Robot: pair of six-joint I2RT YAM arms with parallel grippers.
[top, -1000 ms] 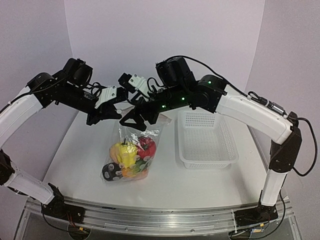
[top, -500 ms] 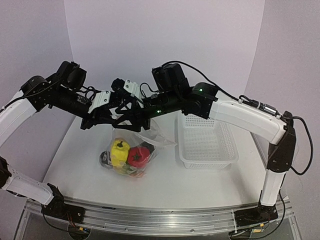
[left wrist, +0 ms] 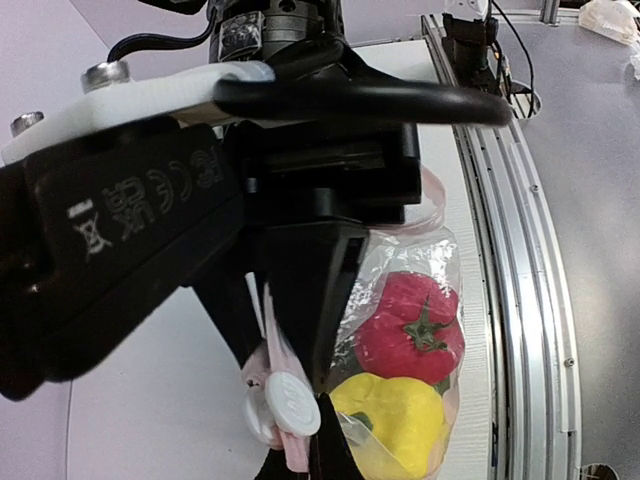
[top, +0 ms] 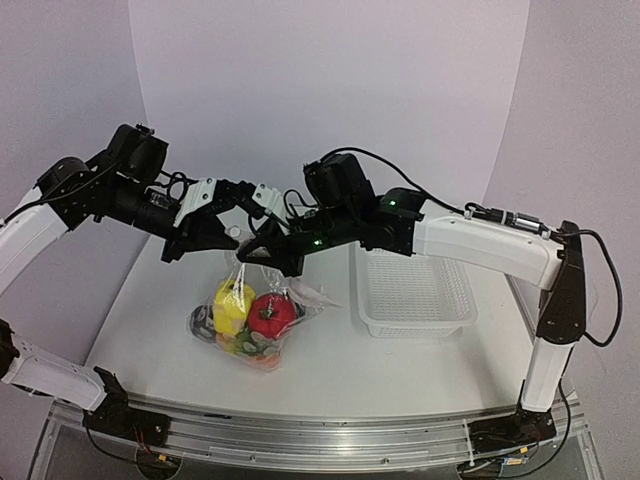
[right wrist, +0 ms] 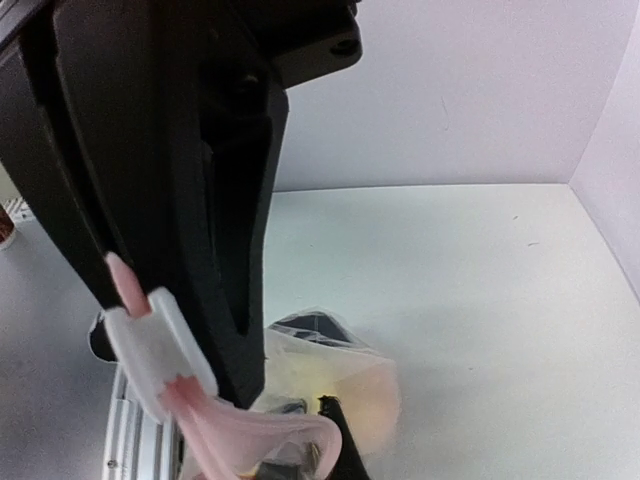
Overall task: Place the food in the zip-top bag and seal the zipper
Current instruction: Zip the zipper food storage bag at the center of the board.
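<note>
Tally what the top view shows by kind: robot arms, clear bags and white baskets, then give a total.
Robot arms: 2, the left arm and the right arm
Clear bags: 1, the zip-top bag
White baskets: 1, the basket
Total: 4
The food inside the bag overlaps too much to count.

The white table (top: 400,372) bears the perforated basket (top: 420,327), and the filled zip-top bag (top: 305,298) hangs from the grippers.

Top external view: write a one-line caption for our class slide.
Left gripper and right gripper pinch the top edge of the zip-top bag holding toy food, beside a white basket.
</note>
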